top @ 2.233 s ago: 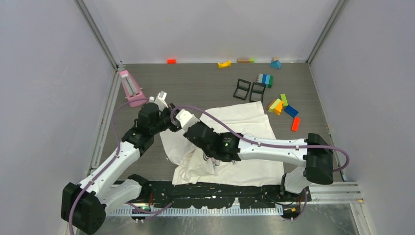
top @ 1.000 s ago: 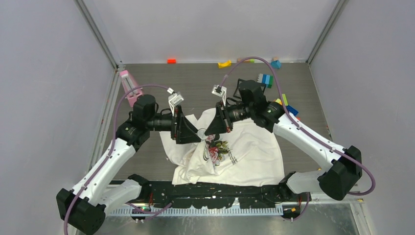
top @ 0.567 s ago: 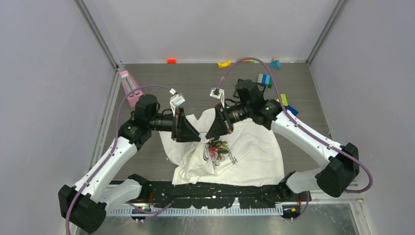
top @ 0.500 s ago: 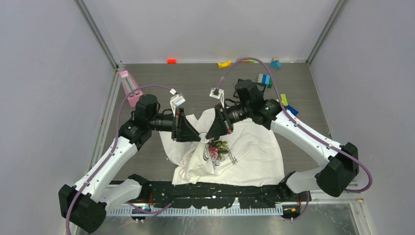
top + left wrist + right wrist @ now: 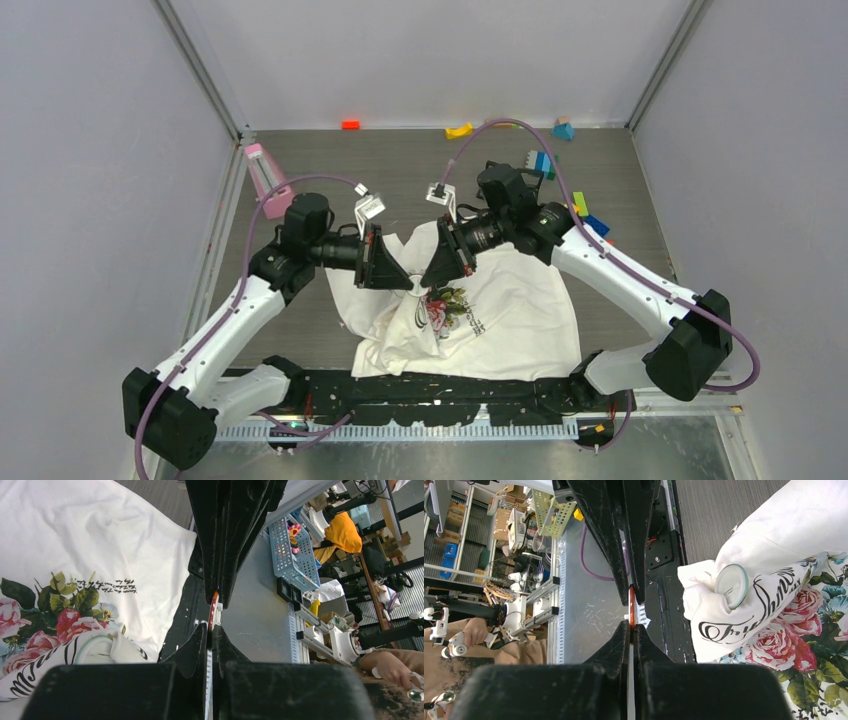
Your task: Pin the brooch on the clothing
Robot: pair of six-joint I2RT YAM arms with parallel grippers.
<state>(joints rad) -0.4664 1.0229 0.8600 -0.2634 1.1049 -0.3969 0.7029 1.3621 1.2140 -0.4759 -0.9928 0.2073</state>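
Note:
The white T-shirt (image 5: 510,300) with a rose print lies crumpled on the table. It also shows in the left wrist view (image 5: 75,530) and the right wrist view (image 5: 804,540). A round pale disc, the brooch (image 5: 731,585), sits on a raised fold of the shirt by the lettering, also in the left wrist view (image 5: 95,649). My left gripper (image 5: 408,281) and right gripper (image 5: 425,281) point at each other, tips nearly touching above that fold. Both are shut (image 5: 210,627) (image 5: 631,626). A thin orange-red sliver shows at the slit between the tips; I cannot tell what it is.
A pink object (image 5: 268,178) lies at the far left edge. Black frames (image 5: 497,180) and coloured bricks (image 5: 542,161) (image 5: 590,225) lie behind the right arm. A yellow piece (image 5: 459,130) and an orange one (image 5: 350,124) lie by the back wall.
Since 2.2 s ago the arms have uncrossed and turned to face each other over the shirt. In the last second the two tips have closed in together; the round disc between them still shows from above.

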